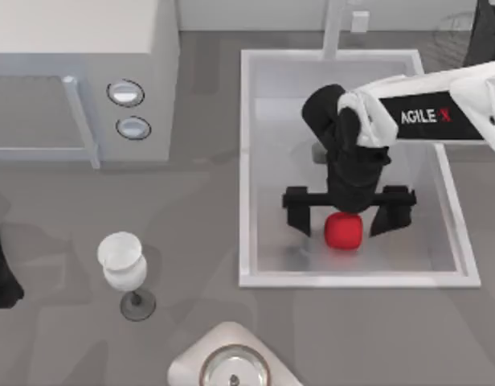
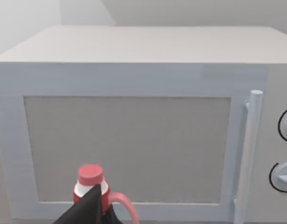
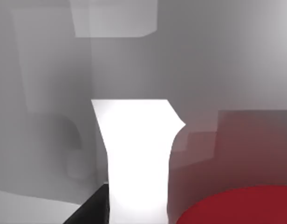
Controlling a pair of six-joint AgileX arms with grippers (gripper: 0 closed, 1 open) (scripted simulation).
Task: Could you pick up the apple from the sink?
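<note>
White right arm reaches down into the sink, jaws spread wide astride the apple.

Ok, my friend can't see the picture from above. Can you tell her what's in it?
The right gripper reaches down into the white sink, jaws spread wide on either side of a red apple. A microwave stands at the table's left, with a wine glass in front of it.

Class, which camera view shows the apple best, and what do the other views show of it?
The top view: the apple lies whole on the sink floor, between the right gripper's open fingers. The right wrist view catches a close red part. The left wrist view faces the microwave.
</note>
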